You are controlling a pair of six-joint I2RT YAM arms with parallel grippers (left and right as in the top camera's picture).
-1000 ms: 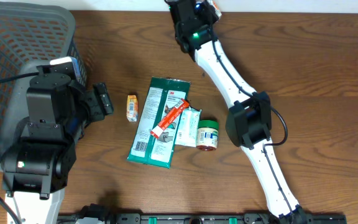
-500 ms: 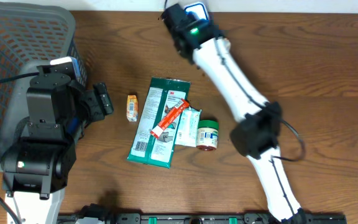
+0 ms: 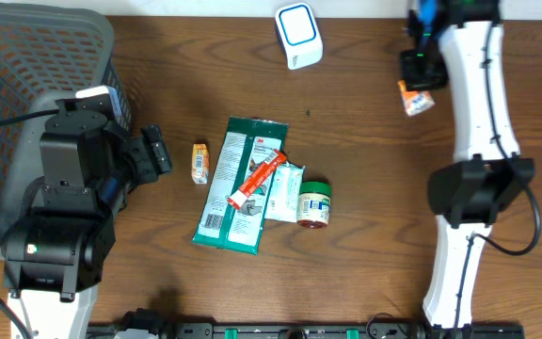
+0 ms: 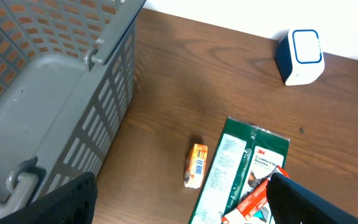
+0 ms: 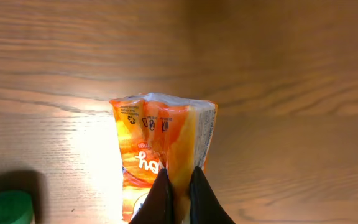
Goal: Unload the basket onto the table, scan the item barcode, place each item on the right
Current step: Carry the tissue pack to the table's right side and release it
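My right gripper [image 5: 179, 177] is shut on an orange snack packet [image 5: 154, 137], pinching its folded edge and holding it above the wood. Seen from overhead, that gripper [image 3: 420, 73] and the packet [image 3: 417, 100] hang at the table's far right. The white scanner with a blue ring [image 3: 298, 35] stands at the back middle, well left of the packet, and also shows in the left wrist view as the scanner [image 4: 301, 56]. My left gripper [image 3: 153, 151] stands open beside the basket, holding nothing.
A grey mesh basket [image 3: 26, 56] fills the left. Mid-table lie a small orange packet [image 3: 199, 162], a green flat pack [image 3: 241, 184] with a red tube [image 3: 257, 179] across it, a white sachet [image 3: 283, 191] and a green-lidded jar [image 3: 314, 204].
My right arm has swung from over the scanner at the back middle to the far right, carrying the orange packet. The scanner is now uncovered. The left arm has not moved.
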